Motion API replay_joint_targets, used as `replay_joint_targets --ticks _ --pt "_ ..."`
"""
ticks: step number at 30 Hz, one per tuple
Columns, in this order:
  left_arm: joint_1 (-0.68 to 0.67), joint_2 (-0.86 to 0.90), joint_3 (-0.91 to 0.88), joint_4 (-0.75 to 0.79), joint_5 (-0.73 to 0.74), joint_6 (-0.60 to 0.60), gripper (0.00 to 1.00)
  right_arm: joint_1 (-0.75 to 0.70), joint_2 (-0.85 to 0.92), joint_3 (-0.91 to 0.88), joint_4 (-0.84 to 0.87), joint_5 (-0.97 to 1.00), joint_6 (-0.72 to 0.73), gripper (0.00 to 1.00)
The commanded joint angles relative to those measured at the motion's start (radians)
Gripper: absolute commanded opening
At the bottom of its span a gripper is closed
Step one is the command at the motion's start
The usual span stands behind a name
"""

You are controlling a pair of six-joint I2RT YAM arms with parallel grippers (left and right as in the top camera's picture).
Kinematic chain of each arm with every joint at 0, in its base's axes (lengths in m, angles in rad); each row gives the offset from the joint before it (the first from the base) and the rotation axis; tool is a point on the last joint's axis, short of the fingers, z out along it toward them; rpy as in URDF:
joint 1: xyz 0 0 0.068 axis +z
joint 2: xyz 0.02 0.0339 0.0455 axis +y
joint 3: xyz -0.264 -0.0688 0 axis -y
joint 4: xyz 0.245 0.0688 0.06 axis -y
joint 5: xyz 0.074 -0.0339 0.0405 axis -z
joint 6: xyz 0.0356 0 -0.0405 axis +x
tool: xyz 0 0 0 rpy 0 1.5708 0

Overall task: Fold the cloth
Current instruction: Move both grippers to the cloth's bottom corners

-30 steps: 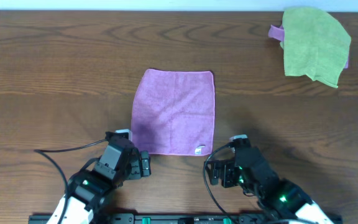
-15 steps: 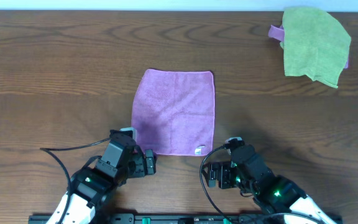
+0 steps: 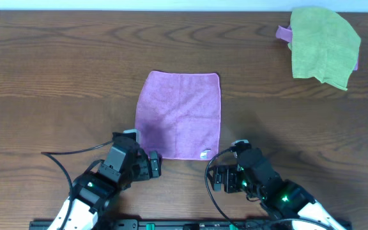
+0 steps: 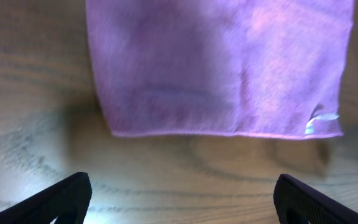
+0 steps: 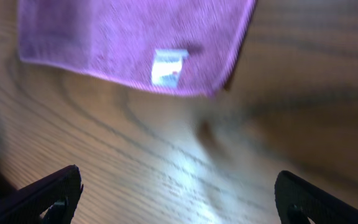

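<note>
The purple cloth (image 3: pixel 179 115) lies flat and spread out in the middle of the wooden table, with a small white label (image 3: pixel 205 153) at its near right corner. My left gripper (image 3: pixel 140 153) hovers open just short of the cloth's near left corner. In the left wrist view the cloth's near hem (image 4: pixel 222 133) lies ahead of the gripper (image 4: pixel 182 202), whose fingers hold nothing. My right gripper (image 3: pixel 226 162) is open beside the near right corner. In the right wrist view the cloth (image 5: pixel 129 37) and its label (image 5: pixel 166 67) lie ahead of the empty gripper (image 5: pixel 179 199).
A lime-green cloth (image 3: pixel 323 45) lies crumpled at the far right corner of the table, with a bit of purple fabric (image 3: pixel 284 32) sticking out from under it. Black cables (image 3: pixel 62 156) trail from the arms along the near edge.
Both arms have shifted slightly: the left gripper moved a little right toward the cloth's near edge, the right one a little nearer. Jaws stayed open. The cloth has not moved.
</note>
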Motion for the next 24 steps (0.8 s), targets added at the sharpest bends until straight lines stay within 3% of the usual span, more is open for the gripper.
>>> replay_joint_targets --ticks 1,11,24 --pt "-0.002 0.001 -0.003 -0.050 -0.018 -0.004 0.95 0.008 0.002 0.017 -0.028 -0.014 0.008 0.99" --pt "-0.002 0.059 -0.047 -0.066 -0.071 -0.031 0.95 0.009 0.079 0.017 0.049 -0.042 -0.085 0.99" --pt "-0.002 0.270 -0.047 0.176 -0.068 -0.030 0.95 0.008 0.319 0.017 0.290 -0.068 -0.115 0.99"
